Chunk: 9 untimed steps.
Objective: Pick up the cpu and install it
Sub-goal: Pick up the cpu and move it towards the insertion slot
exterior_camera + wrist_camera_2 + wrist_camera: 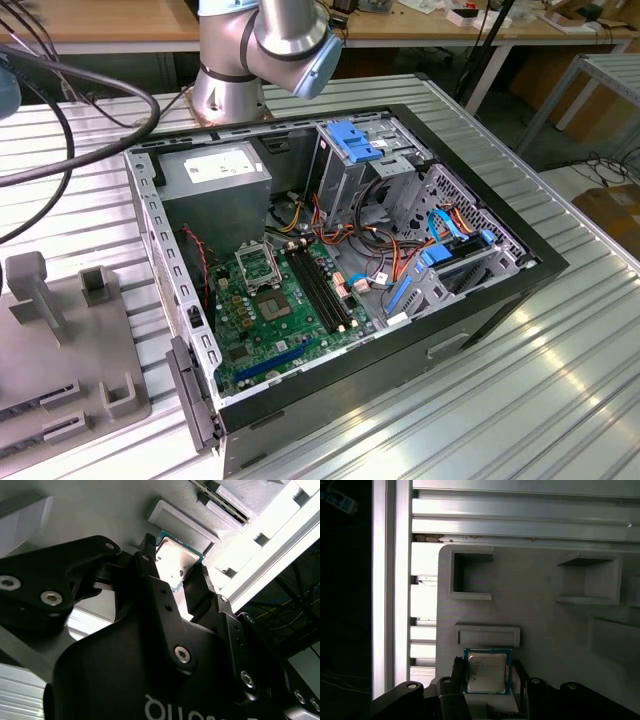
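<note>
Pick-up step, by the look of it. The cpu [487, 672] is held over the grey tray [540, 625]. The gripper [172, 566] grips it, jaws closed on opposite edges. Gripping likely calls for a square, gentle squeeze.

Cpu [487, 673] in gripper over tray [540, 625] on table [520, 525]

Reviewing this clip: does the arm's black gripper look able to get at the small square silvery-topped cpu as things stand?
Yes. In the first wrist view the black gripper already holds the small square silvery-topped cpu between its fingers, over the grey moulded tray.
</note>
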Each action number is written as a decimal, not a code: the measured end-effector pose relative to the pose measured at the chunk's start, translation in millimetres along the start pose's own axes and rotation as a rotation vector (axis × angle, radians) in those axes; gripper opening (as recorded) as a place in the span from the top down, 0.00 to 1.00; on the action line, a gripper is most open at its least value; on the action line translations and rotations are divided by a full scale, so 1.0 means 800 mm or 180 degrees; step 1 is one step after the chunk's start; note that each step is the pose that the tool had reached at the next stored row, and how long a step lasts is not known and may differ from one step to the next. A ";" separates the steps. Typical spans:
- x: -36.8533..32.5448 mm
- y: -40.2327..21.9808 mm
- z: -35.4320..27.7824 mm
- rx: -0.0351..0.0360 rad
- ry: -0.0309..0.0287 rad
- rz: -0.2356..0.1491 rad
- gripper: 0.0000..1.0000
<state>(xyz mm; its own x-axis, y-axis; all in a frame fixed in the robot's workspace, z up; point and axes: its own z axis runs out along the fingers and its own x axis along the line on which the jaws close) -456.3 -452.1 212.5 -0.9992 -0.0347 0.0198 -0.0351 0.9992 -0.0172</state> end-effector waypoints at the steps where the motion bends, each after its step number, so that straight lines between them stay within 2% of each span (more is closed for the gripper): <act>1: 0.0000 0.0000 -0.0009 0.0000 0.0000 0.0000 0.53; 9: 0.0001 -0.0001 -0.0060 0.0000 -0.0001 0.0000 0.53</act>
<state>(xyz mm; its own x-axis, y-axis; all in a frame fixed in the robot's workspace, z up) -456.2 -452.0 217.3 -0.9992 -0.0348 0.0195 -0.0351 0.9992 -0.0171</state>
